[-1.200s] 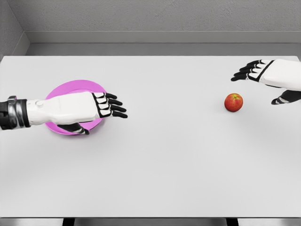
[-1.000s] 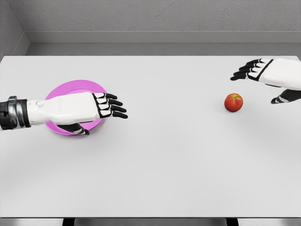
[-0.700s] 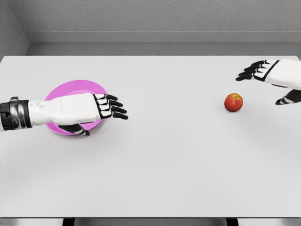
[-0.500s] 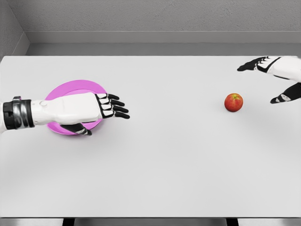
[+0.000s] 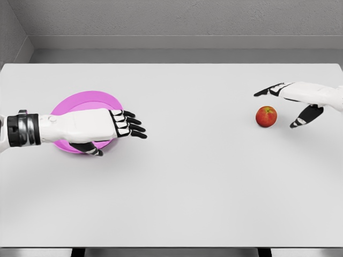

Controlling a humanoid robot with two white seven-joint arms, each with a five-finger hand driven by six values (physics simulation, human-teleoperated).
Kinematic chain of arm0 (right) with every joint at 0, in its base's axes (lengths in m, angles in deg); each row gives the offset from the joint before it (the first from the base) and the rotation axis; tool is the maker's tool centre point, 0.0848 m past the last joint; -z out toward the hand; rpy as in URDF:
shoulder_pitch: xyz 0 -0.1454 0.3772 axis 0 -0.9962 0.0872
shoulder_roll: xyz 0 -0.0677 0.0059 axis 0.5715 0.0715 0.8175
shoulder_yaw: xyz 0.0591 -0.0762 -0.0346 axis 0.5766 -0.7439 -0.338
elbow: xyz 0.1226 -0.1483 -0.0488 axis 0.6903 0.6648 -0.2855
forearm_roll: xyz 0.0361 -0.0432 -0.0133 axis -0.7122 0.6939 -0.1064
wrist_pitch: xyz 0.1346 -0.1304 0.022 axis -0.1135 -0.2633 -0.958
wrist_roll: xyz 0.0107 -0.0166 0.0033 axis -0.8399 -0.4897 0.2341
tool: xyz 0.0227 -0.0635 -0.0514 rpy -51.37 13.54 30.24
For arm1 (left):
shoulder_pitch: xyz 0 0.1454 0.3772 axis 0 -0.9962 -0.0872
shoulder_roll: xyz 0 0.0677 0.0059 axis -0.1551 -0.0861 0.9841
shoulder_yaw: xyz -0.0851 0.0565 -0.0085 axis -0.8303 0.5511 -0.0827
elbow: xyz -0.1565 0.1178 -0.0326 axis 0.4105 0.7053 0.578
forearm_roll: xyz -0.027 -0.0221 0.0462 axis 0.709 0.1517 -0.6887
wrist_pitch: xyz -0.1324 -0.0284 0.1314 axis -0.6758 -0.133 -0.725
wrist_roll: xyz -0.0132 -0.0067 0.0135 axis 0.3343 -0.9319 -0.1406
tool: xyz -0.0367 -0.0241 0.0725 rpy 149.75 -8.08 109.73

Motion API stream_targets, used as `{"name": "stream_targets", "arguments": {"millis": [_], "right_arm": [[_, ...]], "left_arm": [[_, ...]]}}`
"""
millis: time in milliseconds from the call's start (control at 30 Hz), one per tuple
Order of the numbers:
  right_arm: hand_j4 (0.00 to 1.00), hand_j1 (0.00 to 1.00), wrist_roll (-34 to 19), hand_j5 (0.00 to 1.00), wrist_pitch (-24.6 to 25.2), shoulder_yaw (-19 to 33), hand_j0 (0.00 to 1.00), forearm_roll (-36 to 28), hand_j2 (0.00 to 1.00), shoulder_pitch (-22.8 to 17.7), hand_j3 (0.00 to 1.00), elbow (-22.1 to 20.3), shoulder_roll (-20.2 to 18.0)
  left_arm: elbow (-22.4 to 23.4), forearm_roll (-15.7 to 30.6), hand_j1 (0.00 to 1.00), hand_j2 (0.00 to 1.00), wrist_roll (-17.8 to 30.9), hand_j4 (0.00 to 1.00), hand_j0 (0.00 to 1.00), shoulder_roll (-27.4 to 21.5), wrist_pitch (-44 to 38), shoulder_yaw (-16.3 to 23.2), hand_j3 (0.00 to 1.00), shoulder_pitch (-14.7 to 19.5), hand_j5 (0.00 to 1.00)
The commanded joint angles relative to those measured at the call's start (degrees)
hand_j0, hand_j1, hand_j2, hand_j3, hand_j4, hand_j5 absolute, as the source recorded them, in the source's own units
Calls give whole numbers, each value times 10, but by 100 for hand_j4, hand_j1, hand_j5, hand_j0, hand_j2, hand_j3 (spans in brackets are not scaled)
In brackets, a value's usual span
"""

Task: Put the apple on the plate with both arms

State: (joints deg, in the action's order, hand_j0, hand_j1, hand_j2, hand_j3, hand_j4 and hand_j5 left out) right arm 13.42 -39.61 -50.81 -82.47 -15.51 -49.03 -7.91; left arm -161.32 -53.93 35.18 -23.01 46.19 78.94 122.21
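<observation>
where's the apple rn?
Head view: the apple sits on the table at the right, untouched, between the spread fingers and thumb of the open right hand, far from the plate at the left.

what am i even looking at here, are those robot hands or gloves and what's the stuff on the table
Those are robot hands, not gloves. The picture is a simulator's render, taken from a camera on a humanoid robot's head, looking down at a white table in front of it. Its two white arms come in from either side.

The left hand reaches in from the left and hovers over a pink plate, covering much of it. Its fingers are spread and it holds nothing.

On the right lies a red apple, on its own on the table. The right hand is beside it with fingers spread on either side of it, not touching it as far as I can see.

So nothing is held. The apple is meant to end up on the plate.
</observation>
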Motion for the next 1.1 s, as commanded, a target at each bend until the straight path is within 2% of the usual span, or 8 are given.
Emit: {"name": "stream_targets", "arguments": {"millis": [0, 100, 200, 267, 567, 1067], "right_arm": [[100, 100, 0, 100, 1, -6, 100, 0, 100, 0, 100, 23, 19], [100, 100, 0, 100, 2, -29, 100, 1, 100, 12, 100, 33, 26], [100, 100, 0, 100, 2, -31, 100, 1, 100, 14, 100, 39, 26], [100, 100, 0, 100, 1, -31, 100, 27, 100, 14, 100, 54, 41], [100, 100, 0, 100, 1, -54, 100, 43, 100, 32, 100, 87, 65], [100, 100, 0, 100, -3, -55, 100, 65, 100, 40, 100, 127, 81]], "left_arm": [[5, 4, 100, 100, 0, 100, 100, -2, -1, -2, 100, 0, 100], [8, 4, 100, 100, 0, 100, 100, -2, -1, -2, 100, 0, 100], [8, 4, 100, 100, 0, 100, 100, -2, -1, -2, 100, 1, 100], [8, 4, 100, 100, 0, 100, 100, -2, -1, -2, 100, 0, 100], [9, 4, 100, 100, 0, 100, 100, -1, -1, -2, 100, 1, 100], [14, 3, 100, 100, 4, 100, 100, 0, -1, -2, 100, 1, 100]]}}
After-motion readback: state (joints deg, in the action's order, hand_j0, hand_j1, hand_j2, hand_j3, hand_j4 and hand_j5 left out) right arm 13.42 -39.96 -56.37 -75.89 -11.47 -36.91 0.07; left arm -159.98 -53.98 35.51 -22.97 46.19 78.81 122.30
